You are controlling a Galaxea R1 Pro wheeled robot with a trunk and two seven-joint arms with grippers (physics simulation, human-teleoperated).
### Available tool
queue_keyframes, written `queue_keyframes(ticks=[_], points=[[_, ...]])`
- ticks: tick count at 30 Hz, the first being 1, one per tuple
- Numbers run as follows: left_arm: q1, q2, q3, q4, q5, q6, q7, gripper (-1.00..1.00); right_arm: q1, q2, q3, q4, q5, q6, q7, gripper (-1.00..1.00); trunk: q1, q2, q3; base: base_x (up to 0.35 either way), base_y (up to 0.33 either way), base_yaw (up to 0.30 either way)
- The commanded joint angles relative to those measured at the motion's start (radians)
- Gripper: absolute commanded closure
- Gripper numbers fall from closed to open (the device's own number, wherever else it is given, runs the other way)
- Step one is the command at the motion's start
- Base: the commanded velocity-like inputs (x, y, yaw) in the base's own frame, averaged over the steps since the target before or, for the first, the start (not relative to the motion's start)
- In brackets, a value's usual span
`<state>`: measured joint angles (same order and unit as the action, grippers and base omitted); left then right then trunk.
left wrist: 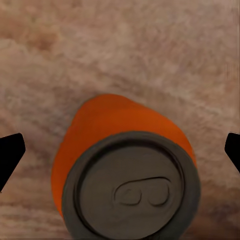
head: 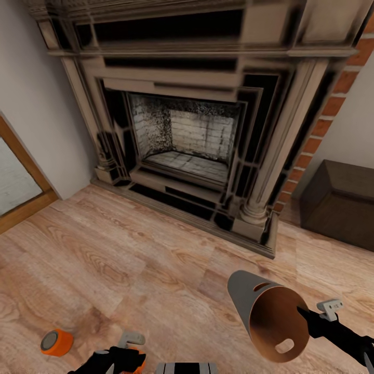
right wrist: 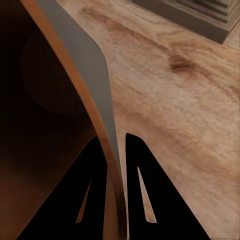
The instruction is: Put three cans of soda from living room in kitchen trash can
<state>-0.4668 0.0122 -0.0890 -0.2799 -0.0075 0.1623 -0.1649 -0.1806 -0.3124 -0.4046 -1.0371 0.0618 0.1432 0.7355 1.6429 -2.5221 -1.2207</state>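
- Setting: living room. Ornate fireplace (head: 192, 140) fills the upper middle of the head view, with red brick wall (head: 332, 109) at its right edge and a wood-framed glass door (head: 15, 182) at the far left.
- A dark brown box (head: 340, 202) stands on the plank floor (head: 130, 249) at the right edge of the frame, just beside the brick; well apart from both arms.
- Right gripper (right wrist: 116, 165), lower right of the head view: the tash can (head: 265, 311) is held off the floor, tipped on its side, brown inside facing the camera, slot-shaped cut-out visible near the lower rim.
- Right wrist view: jaws pinch the bin's rim, one finger inside against the brown face, the other outside on the grey wall; the wall sits tight between them.
- Left gripper (left wrist: 120, 150), bottom edge of the head view left of centre: jaws spread wide, the fingertips (left wrist: 10, 150) showing at opposite edges of the wrist frame.
- An orange can (left wrist: 125, 170) lies on the floor between those open fingers, grey pull-tab end toward the wrist camera; contact cannot be told.
- A second orange can of soda (head: 57, 342) stands upright at the lower left of the head view, near the left gripper but apart from it.
- Open floor between fireplace hearth and arms; nothing stands between the left gripper and the can below it.
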Motion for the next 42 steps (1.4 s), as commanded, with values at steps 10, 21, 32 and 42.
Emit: queue_keyframes(ticks=[10, 21, 32, 42], points=[[0.000, 0.000, 0.000, -0.001, 0.000, -0.001, 0.000, -1.00, 0.001, 0.001, 0.000, -0.001, -0.012, 0.003, 0.006, 1.00, 0.002, -0.001, -0.019, 0.000, 0.000, 0.000], [0.000, 0.000, 0.000, -0.001, 0.000, -0.001, 0.000, 1.00, 0.001, 0.001, 0.001, -0.001, -0.012, 0.003, 0.005, 1.00, 0.002, -0.001, -0.019, 0.000, 0.000, 0.000], [0.000, 0.000, 0.000, -0.001, 0.001, 0.005, -0.001, 1.00, 0.001, 0.001, 0.001, -0.001, -0.012, 0.003, 0.005, 1.00, 0.000, 0.000, -0.004, 0.000, 0.000, 0.000], [0.000, 0.000, 0.000, 0.000, 0.000, 0.013, -0.002, 1.00, 0.001, 0.001, 0.004, -0.003, -0.012, 0.003, 0.008, 1.00, -0.004, 0.002, 0.035, 0.000, 0.000, 0.000]])
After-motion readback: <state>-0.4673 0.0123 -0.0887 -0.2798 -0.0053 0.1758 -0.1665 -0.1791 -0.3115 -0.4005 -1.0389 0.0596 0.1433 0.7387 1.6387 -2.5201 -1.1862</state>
